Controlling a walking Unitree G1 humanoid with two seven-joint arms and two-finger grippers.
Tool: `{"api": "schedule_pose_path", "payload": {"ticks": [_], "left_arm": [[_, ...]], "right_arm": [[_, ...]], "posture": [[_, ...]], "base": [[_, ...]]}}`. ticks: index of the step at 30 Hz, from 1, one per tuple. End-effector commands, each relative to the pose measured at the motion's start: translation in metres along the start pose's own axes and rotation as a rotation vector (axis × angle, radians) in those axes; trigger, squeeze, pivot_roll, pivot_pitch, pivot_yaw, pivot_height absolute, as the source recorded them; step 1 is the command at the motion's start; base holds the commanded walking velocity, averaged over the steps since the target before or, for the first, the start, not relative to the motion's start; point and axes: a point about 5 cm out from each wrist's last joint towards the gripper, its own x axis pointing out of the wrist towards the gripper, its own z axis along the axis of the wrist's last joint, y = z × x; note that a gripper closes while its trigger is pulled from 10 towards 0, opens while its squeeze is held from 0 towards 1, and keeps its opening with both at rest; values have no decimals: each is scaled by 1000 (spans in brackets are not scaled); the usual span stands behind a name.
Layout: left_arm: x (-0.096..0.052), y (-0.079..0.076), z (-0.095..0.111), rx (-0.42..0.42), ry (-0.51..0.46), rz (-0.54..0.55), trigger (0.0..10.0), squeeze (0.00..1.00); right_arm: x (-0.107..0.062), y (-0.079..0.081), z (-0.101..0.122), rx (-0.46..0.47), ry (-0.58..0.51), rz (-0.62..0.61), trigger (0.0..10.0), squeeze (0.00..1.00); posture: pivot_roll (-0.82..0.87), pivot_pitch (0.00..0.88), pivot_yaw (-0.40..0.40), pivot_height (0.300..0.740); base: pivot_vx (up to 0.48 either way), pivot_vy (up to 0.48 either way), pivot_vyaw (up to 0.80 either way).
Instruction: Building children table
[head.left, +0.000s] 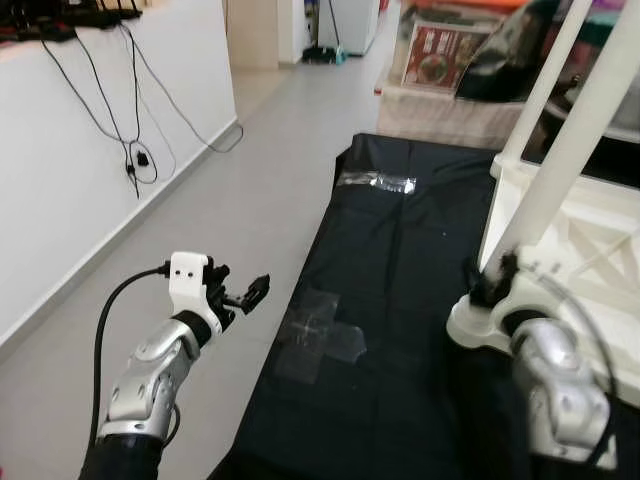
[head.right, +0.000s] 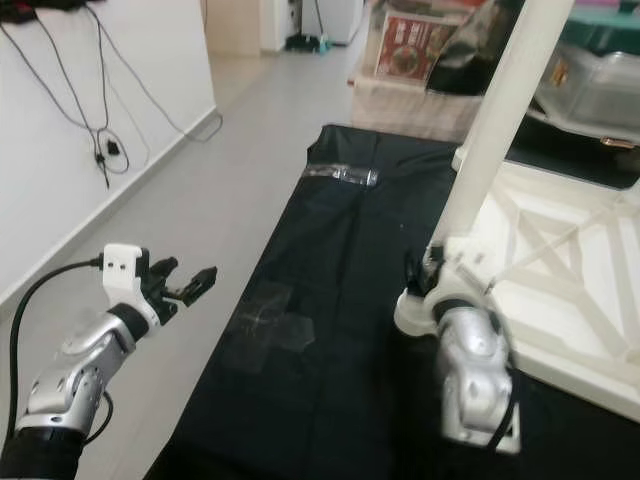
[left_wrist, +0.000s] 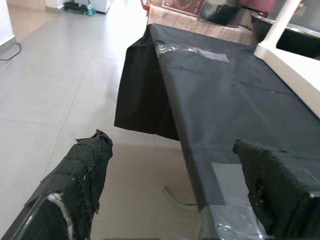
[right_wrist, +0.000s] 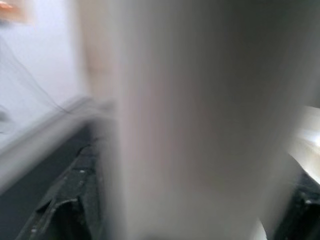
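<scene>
A white children's table top (head.left: 600, 235) lies upside down on the right of a black-covered table (head.left: 400, 260). One white leg (head.left: 570, 130) stands up from its near corner, and a second leg (head.left: 545, 80) rises behind it. My right gripper (head.left: 490, 280) is at the foot of the near leg, open around it. In the right wrist view the blurred leg (right_wrist: 190, 110) stands between the fingers (right_wrist: 60, 210). My left gripper (head.left: 250, 292) hovers open over the floor, left of the black table, holding nothing; its padded fingertips (left_wrist: 85, 175) are wide apart.
Clear tape patches (head.left: 320, 335) (head.left: 375, 182) stick to the black cloth. A white wall with hanging cables (head.left: 130, 130) runs along the left. Grey tiled floor (head.left: 230, 190) lies between wall and table. Boxes (head.left: 440, 55) and a plastic bin (head.right: 600, 80) stand behind.
</scene>
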Motion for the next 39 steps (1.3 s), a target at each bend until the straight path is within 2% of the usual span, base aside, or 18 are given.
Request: {"api": "schedule_pose_path", "payload": {"ticks": [1,2,3,5,6,7,8,11,14,16,18,19,23,28,30,32,33,39], "left_arm": [[1,-1,-2,-6,-1,-2,10000,0],[1,-1,-2,-6,-1,-2,10000,0],[1,-2,-2,-7,-1,-5,10000,0],[1,-2,-2,-7,-1,-5,10000,0],[2,-2,-2,-9,0,-9,10000,0],[2,-2,-2,-9,0,-9,10000,0],[2,-3,-2,-11,-1,-11,10000,0],[3,-3,-2,-14,-4,-12,10000,0],[3,-3,-2,-14,-5,-12,10000,0],[3,-3,-3,-14,-3,-14,10000,0],[3,-3,-3,-13,-3,-15,10000,0],[3,-3,-3,-13,-2,-15,10000,0],[3,-3,-3,-15,-3,-15,10000,0],[2,-4,-3,-23,-5,-15,10000,0],[2,-4,-3,-28,-5,-19,10000,0],[2,-4,-3,-28,-5,-19,10000,0],[2,-4,-3,-30,-4,-22,10000,0],[2,-4,-3,-32,-4,-27,10000,0]], "right_arm": [[4,-2,-7,67,18,106,10000,0],[4,-2,-7,67,18,106,10000,0],[8,-14,0,28,-16,146,10000,0],[8,-14,0,28,-16,146,10000,0],[12,-29,3,0,-26,197,10000,0],[12,-29,3,0,-26,197,10000,0],[12,-34,0,-51,5,289,10000,0],[10,-24,-15,-97,89,530,10000,0],[10,-21,-17,-92,94,578,10000,0],[14,-7,-18,-74,102,779,6000,0],[14,-3,-18,-64,103,825,6000,0],[14,1,-17,-57,101,874,4863,0],[8,10,-16,-66,99,976,4667,0],[-17,27,-14,-53,78,1163,3765,0],[-36,37,-14,-49,67,1258,2510,0],[-36,37,-14,-49,67,1258,2510,0],[-48,43,-15,-34,67,1296,392,0],[-55,50,-27,-21,75,1225,0,0]], "posture": [[-76,0,-50,740],[-76,0,-50,740],[-73,0,-52,740],[-73,0,-52,740],[-71,0,-61,740],[-71,0,-61,740],[-71,0,-61,740],[-68,0,-64,740],[-68,0,-64,740],[-57,0,-69,740],[-47,0,-76,740],[-47,0,-76,740],[-46,0,-79,740],[-57,0,-72,740],[-66,0,-66,740],[-66,0,-66,740],[-72,0,-64,740],[-74,0,-65,740]], "base": [[0,0,0],[0,0,0],[0,0,0],[0,0,0],[0,0,0],[0,0,0],[0,0,0],[0,0,0],[0,0,0],[0,0,0],[0,0,0],[0,0,0],[0,0,0],[0,0,0],[0,0,0],[0,0,0],[0,0,0],[0,0,0]]}}
